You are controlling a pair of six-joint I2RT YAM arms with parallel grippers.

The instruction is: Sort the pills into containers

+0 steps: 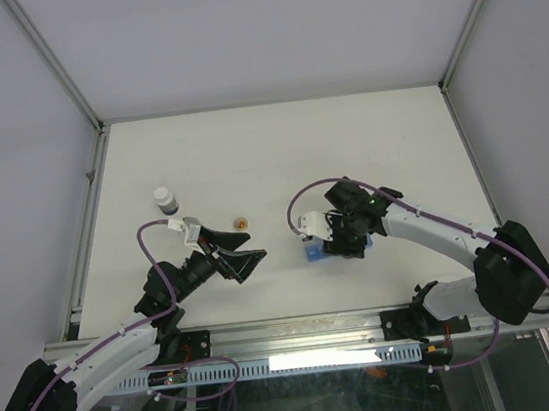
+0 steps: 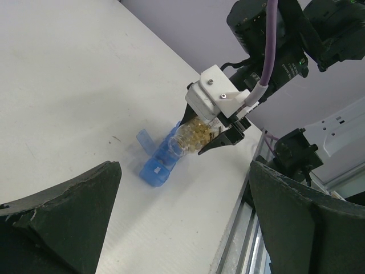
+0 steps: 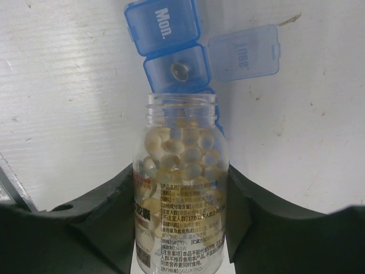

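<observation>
Near the desk's (image 1: 249,149) near edge, right fingers (image 3: 114,222) clamp an uncapped bottle (image 3: 181,194) tipped over the organiser's (image 3: 162,23) open compartment, left fingers (image 2: 68,217) wide and empty; overtilting could dump many pills (image 3: 182,148).

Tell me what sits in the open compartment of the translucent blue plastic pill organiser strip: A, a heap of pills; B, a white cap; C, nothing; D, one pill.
D: the right wrist view shows a single pale oval pill in the open compartment of the translucent blue plastic pill organiser strip.
</observation>
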